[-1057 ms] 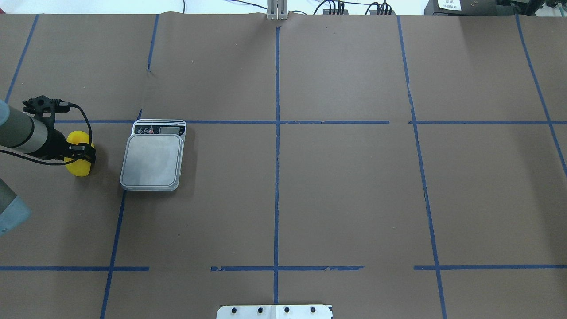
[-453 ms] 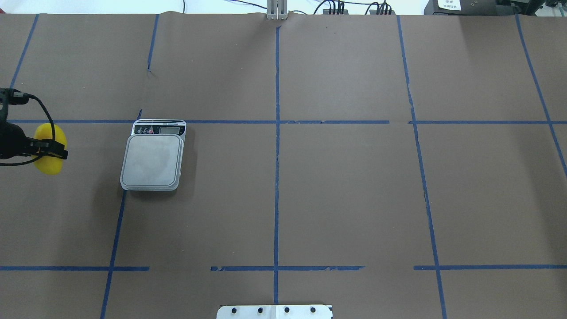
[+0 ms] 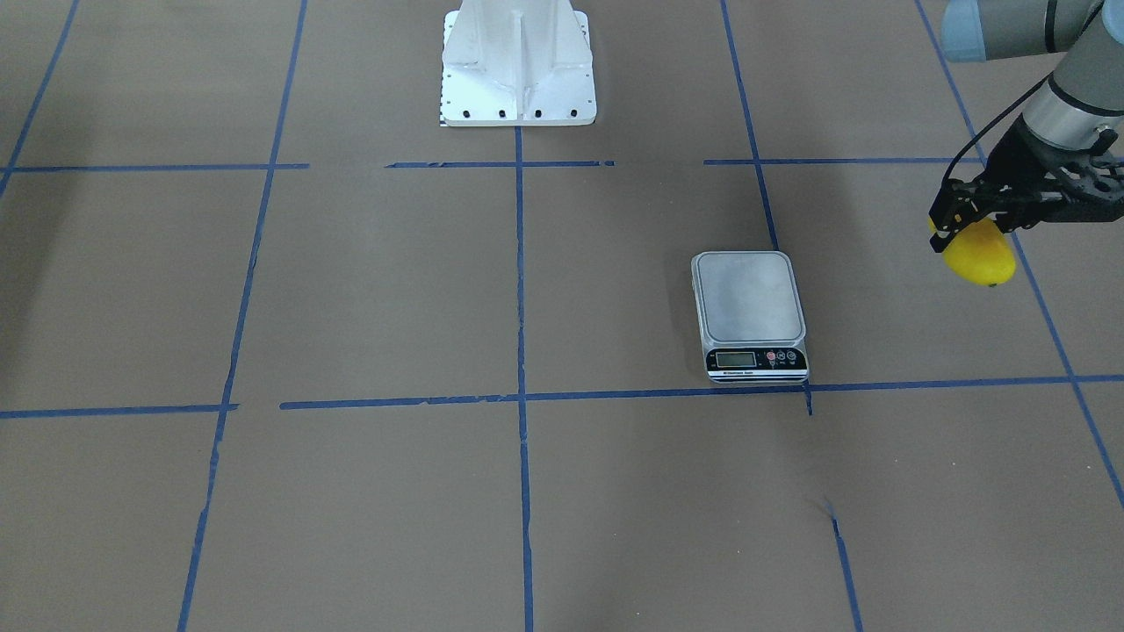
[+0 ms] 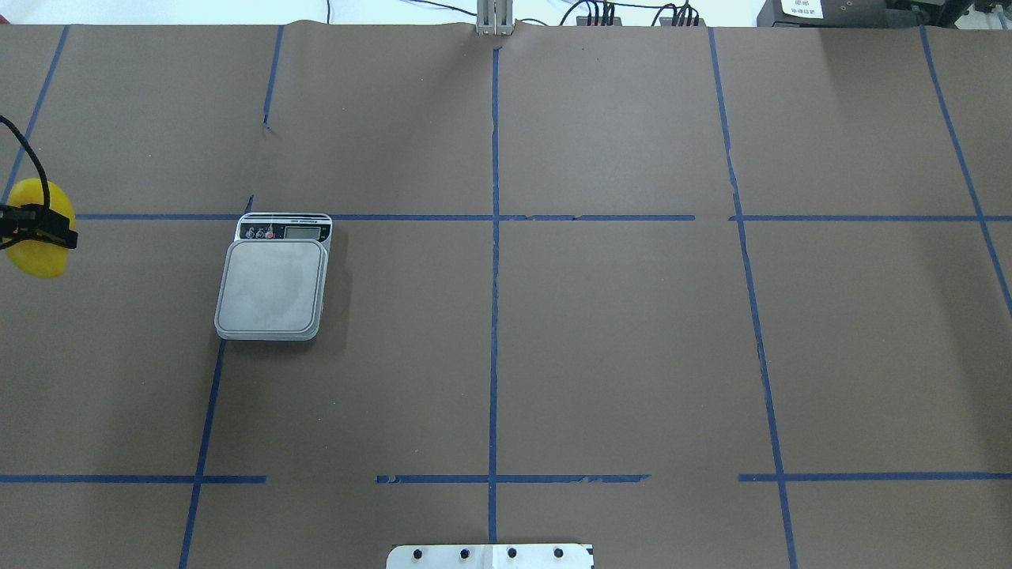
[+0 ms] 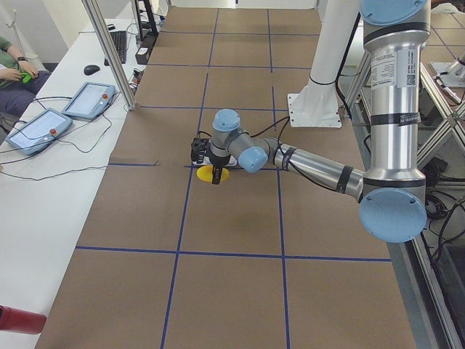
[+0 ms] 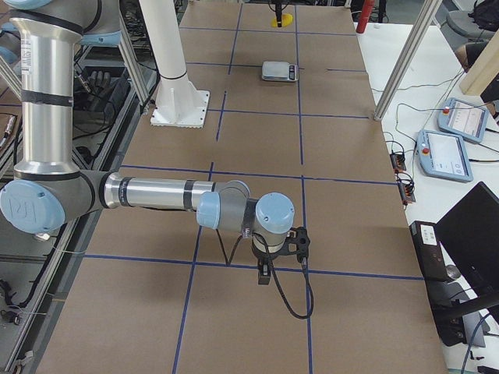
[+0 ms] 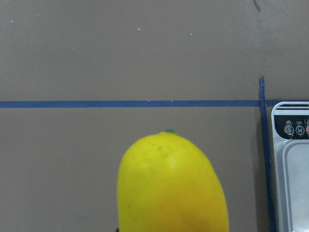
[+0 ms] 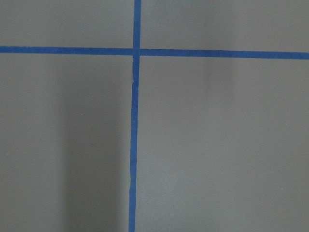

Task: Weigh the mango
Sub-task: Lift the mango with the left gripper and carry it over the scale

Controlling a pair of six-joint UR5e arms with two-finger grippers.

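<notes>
The mango (image 4: 35, 237) is bright yellow with an orange blush. My left gripper (image 4: 35, 224) is shut on it at the overhead view's far left edge, well to the left of the kitchen scale (image 4: 273, 284). In the front-facing view the gripper (image 3: 970, 230) holds the mango (image 3: 979, 253) to the right of the scale (image 3: 751, 307), whose platform is bare. The left wrist view shows the mango (image 7: 171, 188) close up and the scale's corner (image 7: 292, 159). My right gripper (image 6: 265, 273) shows only in the exterior right view; it is open.
Brown paper with blue tape lines covers the table (image 4: 601, 332). The robot's white base plate (image 3: 518, 66) stands at the near middle edge. Operators' tablets (image 5: 43, 127) lie on a side bench beyond the far edge.
My left gripper has carried the mango further left and upward in the overhead view, away from the scale. The arm has left that view. The scale has not moved.
</notes>
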